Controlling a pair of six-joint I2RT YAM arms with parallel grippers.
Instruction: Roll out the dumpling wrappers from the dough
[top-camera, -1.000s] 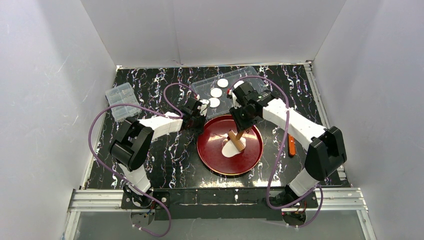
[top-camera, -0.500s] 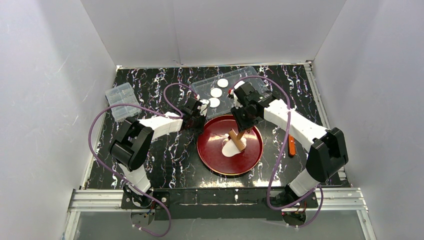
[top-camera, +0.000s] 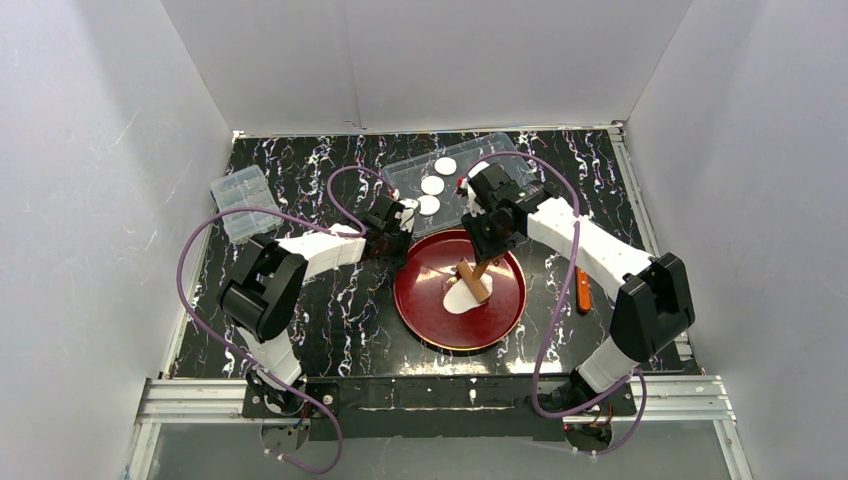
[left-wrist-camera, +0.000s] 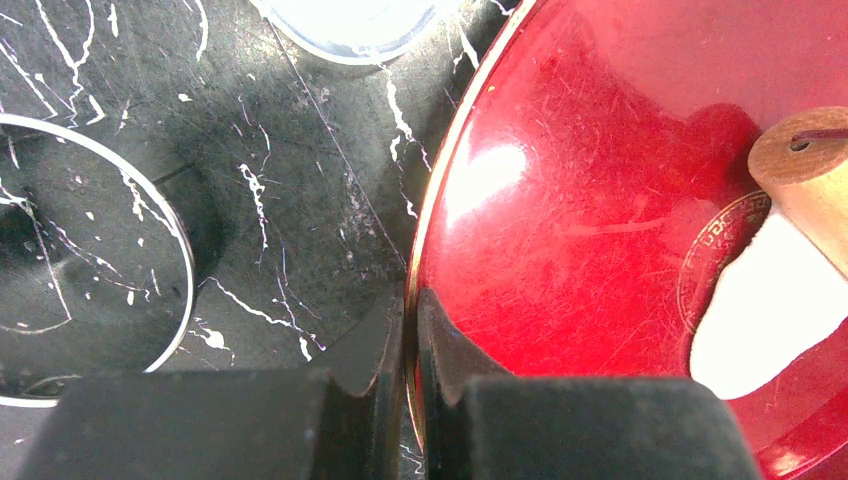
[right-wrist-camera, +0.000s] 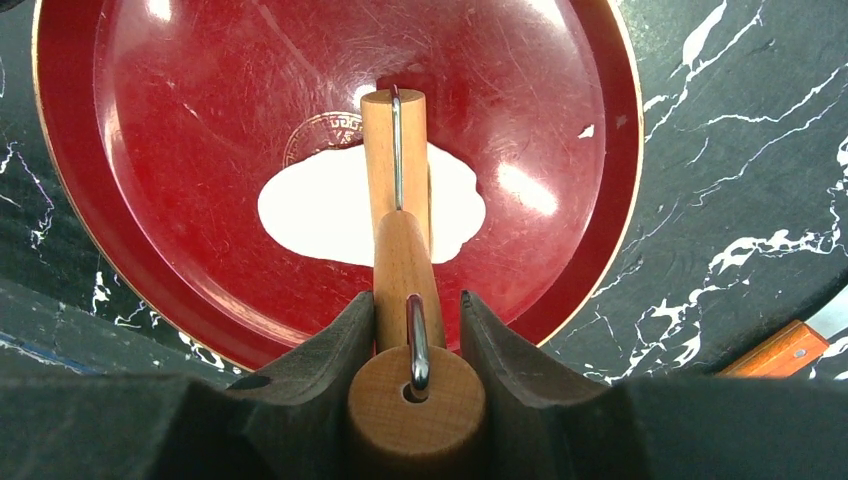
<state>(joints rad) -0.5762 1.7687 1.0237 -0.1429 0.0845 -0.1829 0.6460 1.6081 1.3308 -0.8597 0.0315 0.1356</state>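
Note:
The dough (top-camera: 460, 298) lies as a thin irregular white sheet in the middle of the red plate (top-camera: 420, 305). It also shows in the right wrist view (right-wrist-camera: 315, 215) and the left wrist view (left-wrist-camera: 770, 325). My right gripper (top-camera: 485, 250) (right-wrist-camera: 412, 315) is shut on the handle of a wooden roller (right-wrist-camera: 395, 150), whose barrel rests on the dough. My left gripper (top-camera: 400, 238) (left-wrist-camera: 410, 325) is shut on the plate's left rim (left-wrist-camera: 425, 230). At least four round dumpling wrappers (top-camera: 432, 185) lie in a clear tray (top-camera: 500, 150) behind the plate.
A metal ring cutter (left-wrist-camera: 150, 200) lies on the black marble table left of the plate. A clear lidded box (top-camera: 243, 203) stands at the far left. An orange-handled knife (top-camera: 583, 293) (right-wrist-camera: 790, 350) lies right of the plate. White walls enclose the table.
The right arm and roller have shifted very slightly over the dough. The left gripper stays clamped on the plate rim.

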